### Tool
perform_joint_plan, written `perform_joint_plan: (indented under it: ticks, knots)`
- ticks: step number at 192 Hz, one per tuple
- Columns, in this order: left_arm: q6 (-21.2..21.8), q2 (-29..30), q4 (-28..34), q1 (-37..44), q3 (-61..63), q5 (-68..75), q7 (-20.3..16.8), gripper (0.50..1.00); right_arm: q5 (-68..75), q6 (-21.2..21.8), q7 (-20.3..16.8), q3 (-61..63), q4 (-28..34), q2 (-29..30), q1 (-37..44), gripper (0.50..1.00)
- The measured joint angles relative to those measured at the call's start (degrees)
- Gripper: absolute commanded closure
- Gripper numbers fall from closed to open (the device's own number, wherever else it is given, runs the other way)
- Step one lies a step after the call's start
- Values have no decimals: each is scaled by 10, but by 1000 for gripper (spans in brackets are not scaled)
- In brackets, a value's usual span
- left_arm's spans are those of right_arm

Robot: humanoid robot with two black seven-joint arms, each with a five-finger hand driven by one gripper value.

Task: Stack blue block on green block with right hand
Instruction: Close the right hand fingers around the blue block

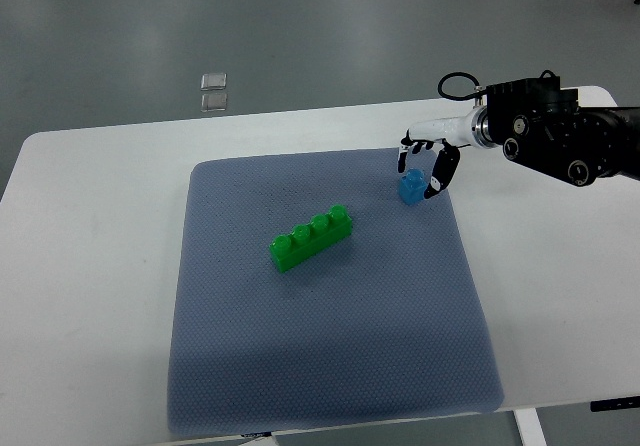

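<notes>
A small blue block stands on the grey mat near its far right corner. A long green block with four studs lies at an angle near the mat's middle, well to the left of the blue one. My right hand comes in from the right edge and hovers just over the blue block. Its thumb hangs down beside the block's right side and the fingers are above its left. The fingers look spread and not closed on the block. The left arm is out of view.
The mat lies on a white table. Two small clear squares lie on the floor beyond the table's far edge. The right forearm, black and bulky, reaches over the table's far right corner.
</notes>
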Motion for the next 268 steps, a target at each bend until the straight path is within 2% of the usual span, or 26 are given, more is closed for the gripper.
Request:
perform_joint_plan:
  ticks: [8, 19, 63, 74, 251, 258, 268]
  knots:
    - [0, 0, 0, 0, 0, 0, 0, 500, -2, -3, 1, 0, -1, 1, -2, 673]
    - [0, 0, 0, 0, 0, 0, 0, 500, -4, -6, 1, 0, -4, 5, -4, 701]
    - [0, 0, 0, 0, 0, 0, 0, 500, -6, -13, 1, 0, -11, 23, -8, 718]
    - [0, 0, 0, 0, 0, 0, 0, 500, -6, -15, 1, -1, -12, 23, -8, 740]
    - [0, 0, 0, 0, 0, 0, 0, 500, -8, -10, 6, -1, -10, 23, -9, 742]
    - [0, 0, 0, 0, 0, 0, 0, 500, -9, -10, 6, -1, -10, 22, -11, 758]
    - [0, 0, 0, 0, 0, 0, 0, 500, -13, -10, 8, -1, -10, 22, -12, 812]
